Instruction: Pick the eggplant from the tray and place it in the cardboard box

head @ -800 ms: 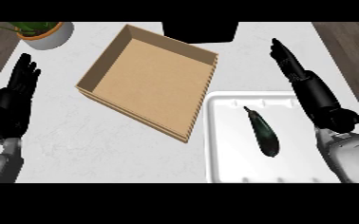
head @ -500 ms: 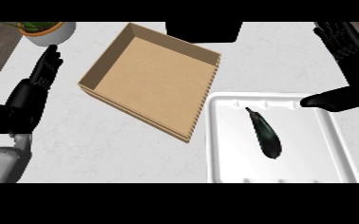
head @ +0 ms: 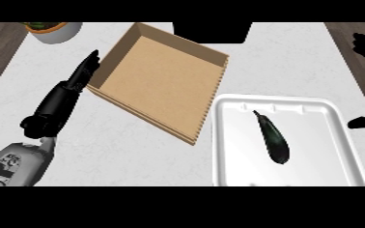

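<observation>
Two hands were off the eggplant (head: 272, 136), which lay lengthwise in the tray (head: 235, 169). My right hand (head: 356, 122), fingers unclear, sat nearest, at its right; left hand (head: 70, 88) straight-fingered beside the cardboard box (head: 158, 79).

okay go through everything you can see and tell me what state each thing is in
eggplant: lying in the tray, untouched
tray: flat on the counter, right of the box
cardboard box: open, empty
left robot hand: open, fingers straight, beside the box
right robot hand: at the right edge, mostly cut off
potted plant: upright, top left
</observation>
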`<action>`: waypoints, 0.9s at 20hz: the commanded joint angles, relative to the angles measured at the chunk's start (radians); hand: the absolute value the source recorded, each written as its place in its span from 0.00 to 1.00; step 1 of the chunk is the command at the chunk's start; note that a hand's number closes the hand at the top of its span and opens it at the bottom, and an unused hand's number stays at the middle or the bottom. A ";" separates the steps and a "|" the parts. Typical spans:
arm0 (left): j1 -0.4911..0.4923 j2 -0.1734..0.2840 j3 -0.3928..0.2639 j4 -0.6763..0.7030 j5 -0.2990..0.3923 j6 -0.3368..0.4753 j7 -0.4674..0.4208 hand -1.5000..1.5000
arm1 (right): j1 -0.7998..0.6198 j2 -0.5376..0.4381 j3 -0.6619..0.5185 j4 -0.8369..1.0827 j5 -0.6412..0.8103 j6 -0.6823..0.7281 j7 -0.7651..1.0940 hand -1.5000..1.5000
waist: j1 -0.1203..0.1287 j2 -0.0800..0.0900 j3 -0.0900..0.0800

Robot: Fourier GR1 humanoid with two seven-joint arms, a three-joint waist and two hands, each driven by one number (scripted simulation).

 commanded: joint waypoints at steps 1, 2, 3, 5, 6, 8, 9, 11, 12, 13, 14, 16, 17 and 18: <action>-0.034 -0.022 -0.008 0.011 -0.021 -0.011 0.012 0.50 | -0.034 -0.055 0.048 0.023 0.127 0.065 -0.122 0.00 | 0.007 -0.002 -0.001; -0.009 -0.006 -0.008 -0.032 -0.020 -0.015 0.021 0.50 | -0.029 -0.083 0.044 0.092 0.165 0.089 -0.220 0.00 | 0.019 -0.001 0.000; 0.010 -0.021 0.005 0.038 -0.024 -0.030 -0.052 0.50 | -0.015 -0.063 0.062 0.023 0.181 0.072 -0.199 0.00 | 0.004 -0.003 -0.002; -0.010 -0.036 -0.005 0.029 -0.036 -0.030 -0.033 0.50 | -0.075 -0.075 0.108 0.024 0.216 0.122 -0.128 0.00 | 0.010 -0.003 -0.002; -0.040 -0.020 0.020 0.043 -0.011 -0.047 -0.015 0.50 | -0.105 -0.071 0.160 -0.029 0.262 0.105 -0.048 0.00 | 0.014 -0.003 -0.003; 0.029 -0.001 0.005 0.016 -0.016 -0.067 -0.043 0.50 | -0.071 -0.123 0.212 -0.068 0.320 0.158 -0.057 0.00 | 0.014 -0.008 -0.004; 0.000 -0.041 -0.011 0.030 -0.033 -0.042 -0.038 0.50 | -0.122 -0.135 0.225 -0.080 0.330 0.197 -0.017 0.00 | 0.013 -0.005 -0.004; -0.015 -0.037 0.005 0.046 -0.031 -0.041 -0.013 0.50 | -0.119 -0.119 0.291 -0.155 0.382 0.217 0.031 0.00 | 0.005 -0.007 -0.004; -0.009 -0.005 0.025 0.049 -0.013 -0.084 -0.031 0.50 | -0.157 -0.088 0.311 -0.152 0.401 0.227 0.059 0.00 | 0.016 -0.005 -0.004; -0.001 -0.005 0.023 -0.007 -0.017 -0.067 0.012 0.50 | -0.139 -0.081 0.327 -0.201 0.392 0.256 0.113 0.00 | 0.011 -0.011 -0.003; 0.005 -0.027 0.027 0.035 -0.033 -0.053 -0.032 0.50 | -0.151 -0.056 0.340 -0.234 0.398 0.268 0.156 0.00 | 0.005 -0.009 -0.004; -0.013 -0.021 0.043 0.027 -0.019 -0.077 -0.018 0.50 | -0.128 -0.051 0.373 -0.266 0.460 0.262 0.185 0.00 | 0.001 -0.009 -0.003; 0.024 -0.054 0.015 0.035 -0.050 -0.049 -0.051 0.50 | -0.189 -0.056 0.368 -0.272 0.451 0.318 0.245 0.00 | 0.007 -0.008 -0.004; -0.030 -0.040 0.042 0.069 -0.039 -0.071 -0.027 0.50 | -0.200 -0.036 0.365 -0.319 0.429 0.353 0.321 0.00 | -0.003 -0.008 -0.004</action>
